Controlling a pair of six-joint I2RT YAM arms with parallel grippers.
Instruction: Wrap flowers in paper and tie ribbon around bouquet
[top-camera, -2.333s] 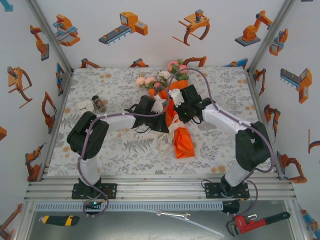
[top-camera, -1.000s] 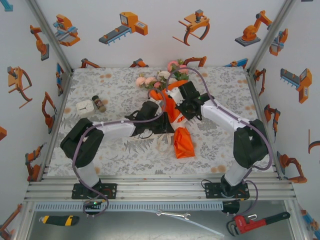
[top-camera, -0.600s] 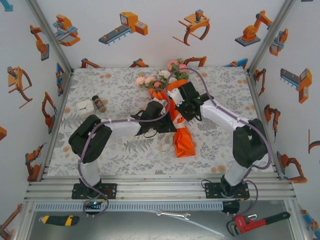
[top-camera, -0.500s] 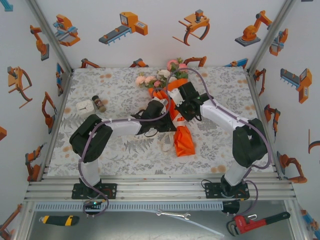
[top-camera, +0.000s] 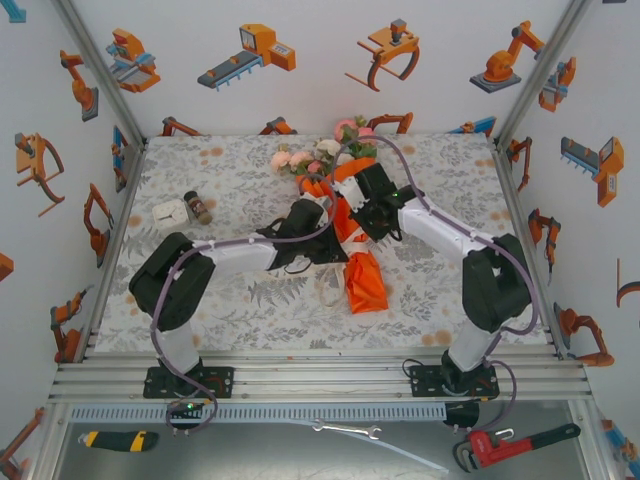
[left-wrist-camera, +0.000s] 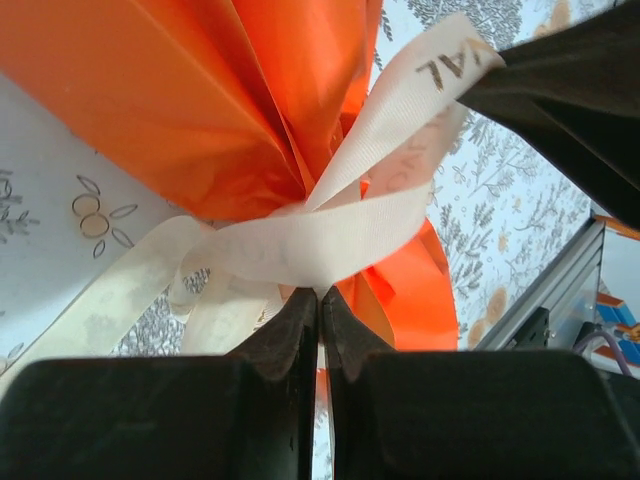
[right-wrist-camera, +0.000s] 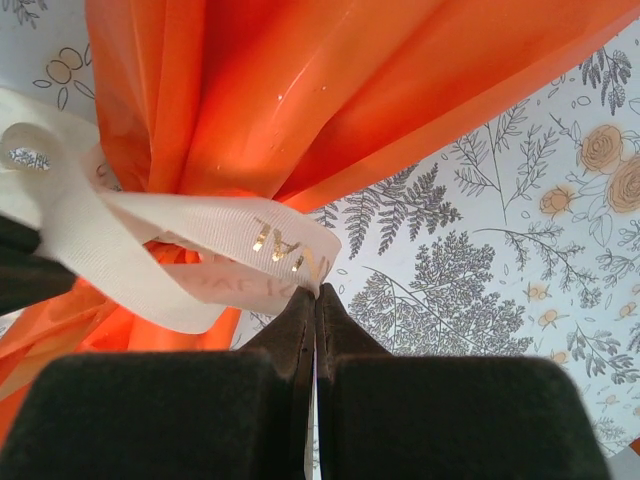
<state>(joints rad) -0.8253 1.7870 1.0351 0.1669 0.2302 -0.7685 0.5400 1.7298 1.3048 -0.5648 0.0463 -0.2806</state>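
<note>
1. Pinching the long cream-white fabric ribbon (left-wrist-camera: 330, 235), the left claw (left-wrist-camera: 318, 297) has its two black fingers pressed together. Only a thin pale sliver of the strip shows between them, and the flat band crosses right at their tips.
2. The right claw (right-wrist-camera: 315, 292) is likewise pressed together on the ribbon, whose free end, printed with gold letters, runs into its fingertips. In the left wrist view that same lettered end is clamped in the dark right claw at the upper right.
3. The ribbon goes around the gathered waist of the bright orange sheet of thin paper (right-wrist-camera: 350, 80), where the folds bunch tightly. Slack loops of ribbon lie at the lower left of the left wrist view.
4. Seen from above, the two claws meet near the middle of the table, just beside each other, both at the narrow waist of the bouquet (top-camera: 365, 285).
5. The bouquet lies on the grey leaf-print tablecloth (top-camera: 220, 170). Its orange paper flares towards the near edge.
6. The flowers (top-camera: 318, 155), a small bunch of pink and cream-white roses, point at the far wall.
7. A small dark jar (top-camera: 197, 207) and a white boxy object (top-camera: 170, 212) sit side by side on the left of the cloth, well apart from the bouquet.
</note>
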